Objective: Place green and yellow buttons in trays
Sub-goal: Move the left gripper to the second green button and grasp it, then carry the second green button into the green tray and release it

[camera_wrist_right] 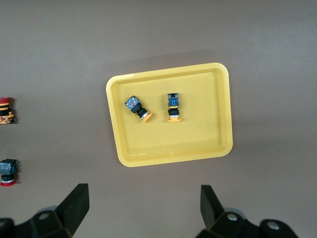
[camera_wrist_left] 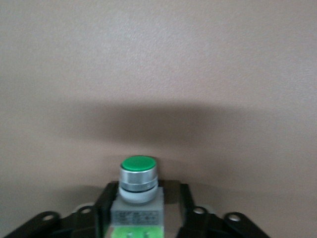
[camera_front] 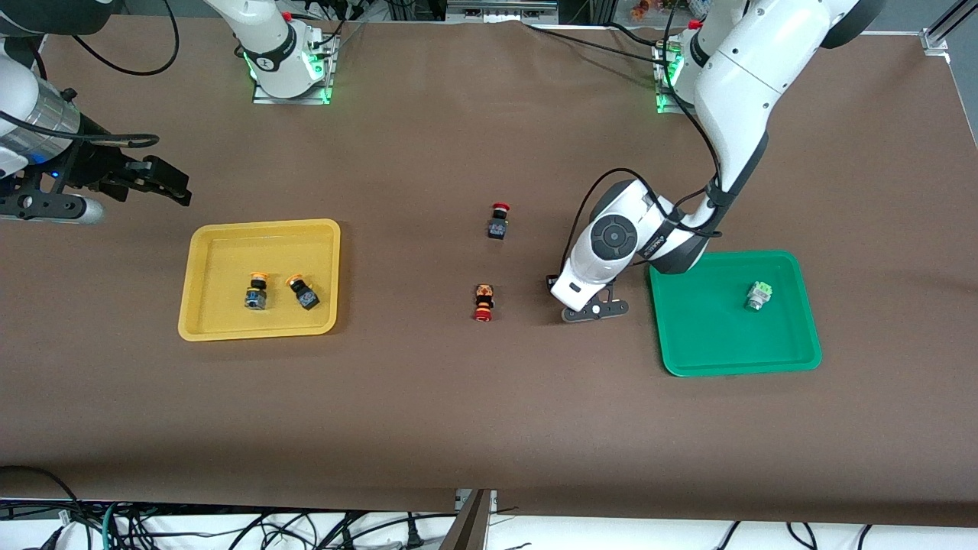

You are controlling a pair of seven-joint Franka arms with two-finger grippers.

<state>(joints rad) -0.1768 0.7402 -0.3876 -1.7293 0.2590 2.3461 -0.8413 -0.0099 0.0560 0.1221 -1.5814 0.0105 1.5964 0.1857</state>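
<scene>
On my screens the brown table [camera_front: 458,412] filled nearly everything. The left arm [camera_front: 733,92] reached down from its base to the table between the green tray [camera_front: 691,336] and the two red-capped buttons. The right arm [camera_front: 30,122] waited, raised at its own end of the table.

The yellow tray [camera_front: 200,263] lay toward the right arm's end, the green tray toward the left arm's end, the two well apart.

The left gripper [camera_front: 592,309] sat low at the tabletop, just beside the green tray's rim. In the left wrist view I saw a green button [camera_wrist_left: 138,186], round green cap on a grey collar and pale body, lying between the two black fingers [camera_wrist_left: 105,203], which were still closing, with a clear gap between the body and the right-hand finger. They were not yet pressing on it. In the front view the wrist hid that button.

The right gripper [camera_front: 164,182] hung in the air over bare table near the yellow tray, and I saw its fingers [camera_wrist_right: 74,206] spread wide with nothing between them.

Two yellow buttons lay in the yellow tray near each other: one [camera_front: 257,292], the other [camera_front: 305,292] tipped on its side. A second green button [camera_front: 758,296] rested in the green tray.

The red buttons lay mid-table, one [camera_front: 498,221] farther from the front camera, one [camera_front: 484,303] nearer.
</scene>
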